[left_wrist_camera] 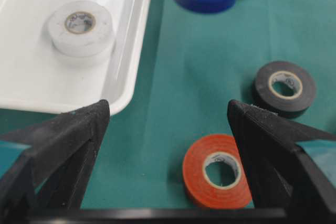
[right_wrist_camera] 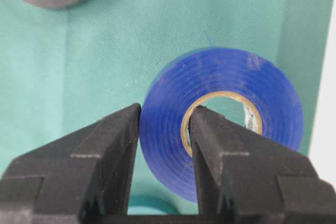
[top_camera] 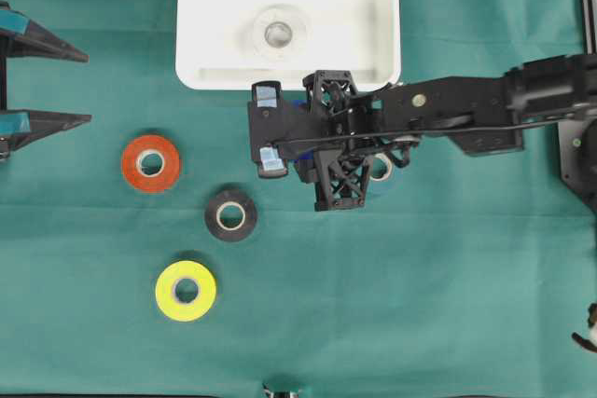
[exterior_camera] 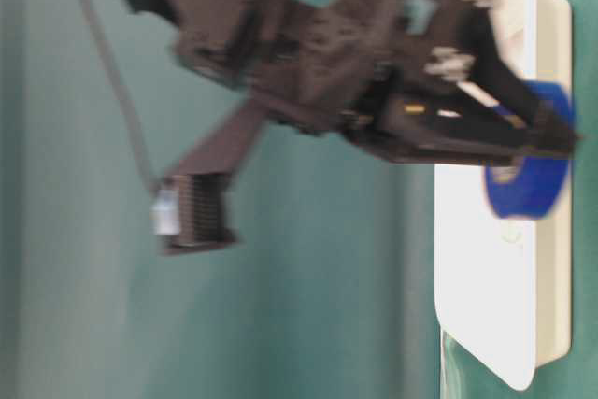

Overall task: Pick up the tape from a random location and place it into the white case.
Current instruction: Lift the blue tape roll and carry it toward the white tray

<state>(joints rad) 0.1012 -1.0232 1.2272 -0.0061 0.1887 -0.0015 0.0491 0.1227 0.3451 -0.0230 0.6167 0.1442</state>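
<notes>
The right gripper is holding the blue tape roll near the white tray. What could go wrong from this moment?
1. The right gripper pinches only one wall of the blue tape roll, one finger inside its core, so the roll might swing or slip.
2. The roll is near the raised rim of the white plastic tray; carried low, it could hit the rim.
3. A white tape roll already lies inside the tray; the blue roll could land on it.
</notes>
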